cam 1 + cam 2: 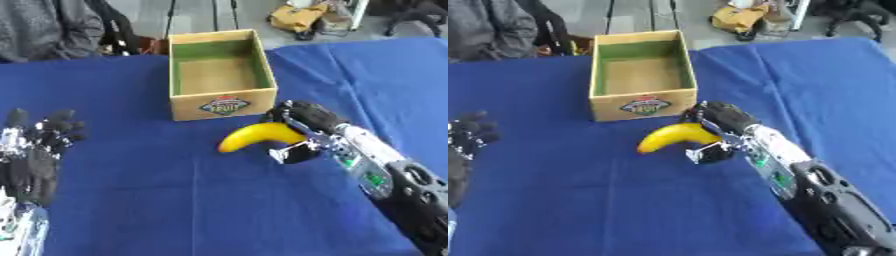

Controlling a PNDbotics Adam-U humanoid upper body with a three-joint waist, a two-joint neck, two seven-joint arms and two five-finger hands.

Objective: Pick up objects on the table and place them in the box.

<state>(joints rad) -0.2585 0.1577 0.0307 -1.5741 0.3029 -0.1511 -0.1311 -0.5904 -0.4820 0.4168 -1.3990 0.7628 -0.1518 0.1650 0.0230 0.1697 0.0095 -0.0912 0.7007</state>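
While our right hand [302,131] curls around the banana's [255,135] near end, just short of the box [222,73] beyond, we judge it light, soft, easily bruised; gripping mid-body seems safer.

The only printing I can find is a label [225,105] on the near face of the wooden box [222,102] in front of me. It is a dark diamond-shaped badge with a red band across its top and pale lettering in the middle. The big word looks like "FRUIT", but the letters are blurred and I cannot be sure of it; the smaller line on the red band I cannot read at all. On my right forearm there is a small green panel [376,178], and no figures on it can be read
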